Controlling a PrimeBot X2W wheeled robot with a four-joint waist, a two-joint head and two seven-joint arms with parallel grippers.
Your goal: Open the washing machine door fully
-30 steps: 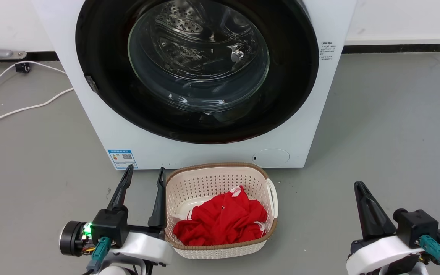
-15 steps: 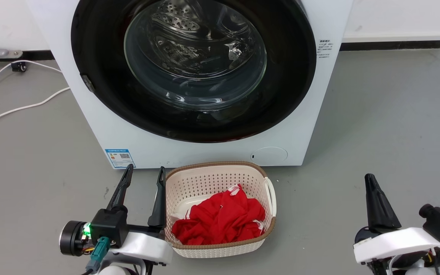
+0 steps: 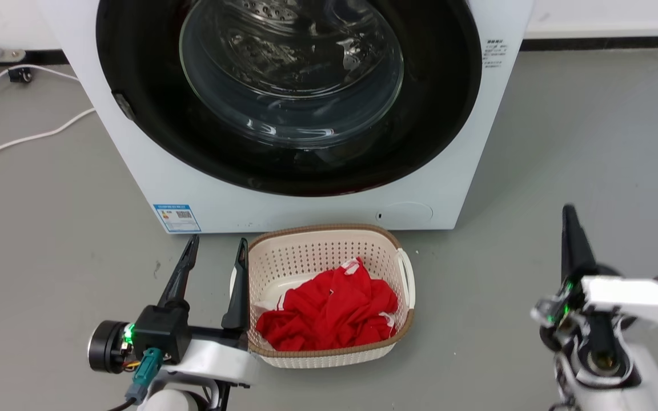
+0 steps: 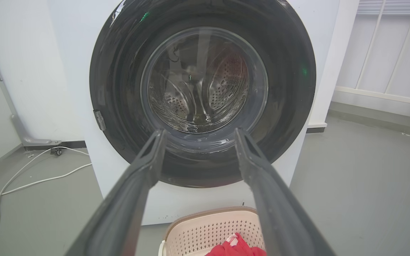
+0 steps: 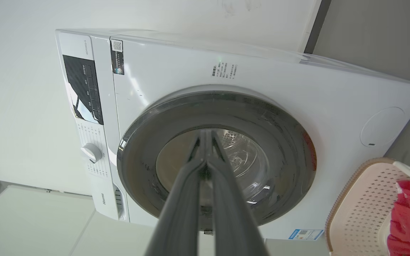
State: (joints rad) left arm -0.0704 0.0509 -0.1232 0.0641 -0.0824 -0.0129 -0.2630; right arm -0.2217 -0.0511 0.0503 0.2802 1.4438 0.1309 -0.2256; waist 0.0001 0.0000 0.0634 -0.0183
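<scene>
Washing machine door (image 3: 152,114) is seen shut; its rim tab (image 3: 123,106) is sited nearer left gripper (image 3: 218,241), fingers spread. Right gripper (image 3: 569,210) fingers pressed together, empty.

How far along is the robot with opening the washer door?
Nothing is done yet: the door sits shut, flush against the washing machine. In hand: the right gripper, fingers pressed together, points at the door without touching it; the left gripper is open beside the laundry basket. Left: reach the door, pull it free and swing it fully open.
</scene>
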